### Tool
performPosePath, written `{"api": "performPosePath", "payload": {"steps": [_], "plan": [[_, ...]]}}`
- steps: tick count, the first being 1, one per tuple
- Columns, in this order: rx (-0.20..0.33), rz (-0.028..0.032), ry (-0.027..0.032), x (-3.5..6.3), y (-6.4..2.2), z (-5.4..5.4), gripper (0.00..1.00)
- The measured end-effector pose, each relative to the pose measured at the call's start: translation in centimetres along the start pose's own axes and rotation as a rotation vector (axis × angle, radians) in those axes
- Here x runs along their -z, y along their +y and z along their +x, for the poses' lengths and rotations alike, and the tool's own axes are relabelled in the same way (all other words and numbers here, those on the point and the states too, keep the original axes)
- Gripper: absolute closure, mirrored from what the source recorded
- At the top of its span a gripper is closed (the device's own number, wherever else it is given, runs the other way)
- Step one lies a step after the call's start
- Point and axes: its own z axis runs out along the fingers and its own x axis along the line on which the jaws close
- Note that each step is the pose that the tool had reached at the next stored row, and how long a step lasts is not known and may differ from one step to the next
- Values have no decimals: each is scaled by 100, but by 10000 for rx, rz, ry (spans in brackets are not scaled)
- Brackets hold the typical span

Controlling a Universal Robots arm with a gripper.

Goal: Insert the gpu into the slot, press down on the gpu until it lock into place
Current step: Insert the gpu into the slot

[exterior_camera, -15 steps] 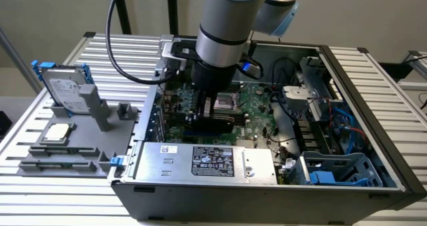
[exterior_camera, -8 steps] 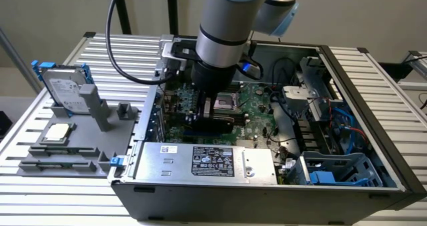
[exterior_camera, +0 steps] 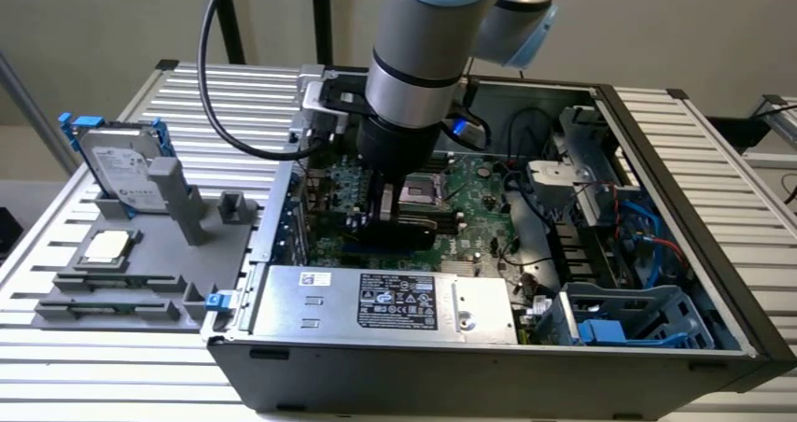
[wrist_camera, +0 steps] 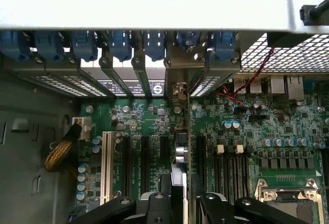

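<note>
While the gripper [exterior_camera: 394, 215] is hanging inside the open dark grey computer case [exterior_camera: 498, 380], its two black fingers [wrist_camera: 157, 203] are clamping the gpu [wrist_camera: 179, 154], a small low black card with a green board edge, one finger on each flat side. The card is standing upright on its edge over the green motherboard [wrist_camera: 154, 126], between the long black expansion sockets [wrist_camera: 145, 167] and the thin black memory sockets [wrist_camera: 230, 170]. Its silver metal end bracket [wrist_camera: 177, 88] is sitting at the rear wall, just under the row of blue plastic latches [wrist_camera: 121, 44]. The slot is lying hidden under the lower edge of the card, so I cannot tell if the contacts are already entering it.

To my judgement, doing this step well is depending on keeping the card straight. It should be staying parallel to the neighbouring sockets, and the push should be going directly down and evenly along the whole length. If one end is sinking first, the card is probably jamming. The bracket should also be sliding freely along the rear wall, not catching on it.
</note>
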Motion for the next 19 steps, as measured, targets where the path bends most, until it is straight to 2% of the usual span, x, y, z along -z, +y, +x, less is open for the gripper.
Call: {"api": "performPosePath", "payload": {"steps": [19], "plan": [[2,-2,-9,-5,-1,-9,74]]}}
